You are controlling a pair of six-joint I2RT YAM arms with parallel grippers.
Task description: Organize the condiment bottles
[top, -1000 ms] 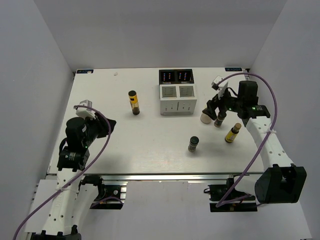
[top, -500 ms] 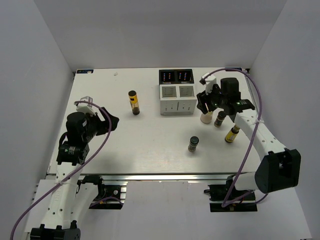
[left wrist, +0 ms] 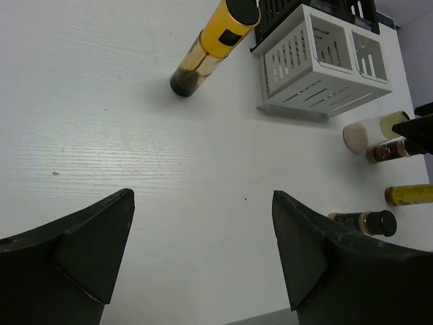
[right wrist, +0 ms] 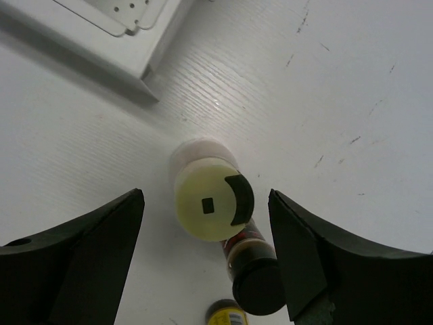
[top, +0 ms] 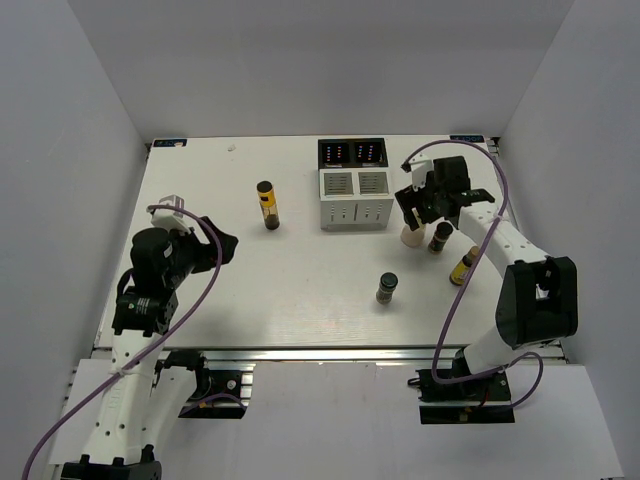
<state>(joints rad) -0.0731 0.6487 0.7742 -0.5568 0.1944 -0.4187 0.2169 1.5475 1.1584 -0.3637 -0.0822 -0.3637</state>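
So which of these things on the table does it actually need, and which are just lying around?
Part of the job: tall yellow bottle, cream-capped bottle, brown bottle, small yellow bottle, black-capped bottle, white rack, probably the black rack.

Just there: white speck, blue corner tag.

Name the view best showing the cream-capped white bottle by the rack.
Right wrist: the cream-capped white bottle is centred, cap facing the lens. Top external shows it tiny; left wrist shows its distant side.
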